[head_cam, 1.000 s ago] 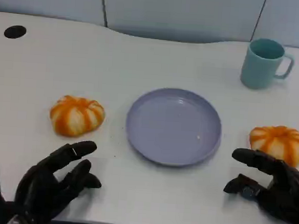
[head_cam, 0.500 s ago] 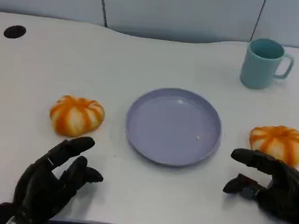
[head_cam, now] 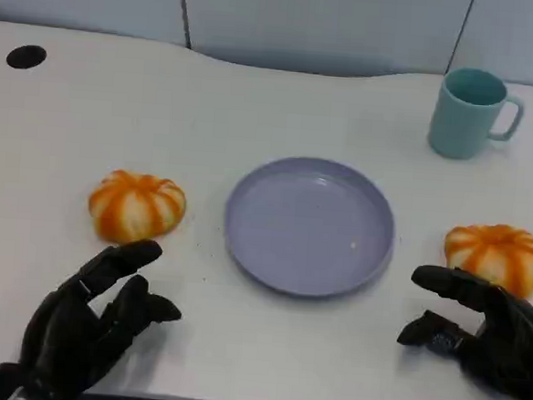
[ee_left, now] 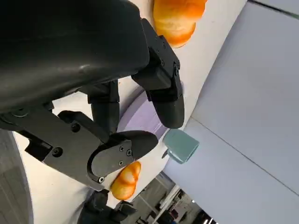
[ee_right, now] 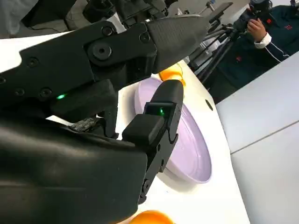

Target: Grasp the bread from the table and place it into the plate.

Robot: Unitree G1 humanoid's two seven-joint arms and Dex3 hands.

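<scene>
Two orange-and-white striped breads lie on the white table. The left bread (head_cam: 136, 206) (ee_left: 177, 16) sits left of the empty purple plate (head_cam: 310, 225) (ee_right: 187, 140), and the right bread (head_cam: 496, 255) (ee_right: 152, 218) sits to the plate's right. My left hand (head_cam: 89, 320) hovers just in front of the left bread, its fingers spread and holding nothing. Close in front of the right bread is my right hand (head_cam: 486, 334), also spread and empty, with a fingertip near the bread's front edge.
A teal mug (head_cam: 469, 113) (ee_left: 180, 145) stands at the back right. Black cable holes (head_cam: 27, 56) mark the table's far corners. The table's front edge runs just under my hands. A person (ee_right: 266, 28) with a camera stands beyond the table.
My left hand has crept a little forward and to the left, toward the left bread. The right hand has barely moved.
</scene>
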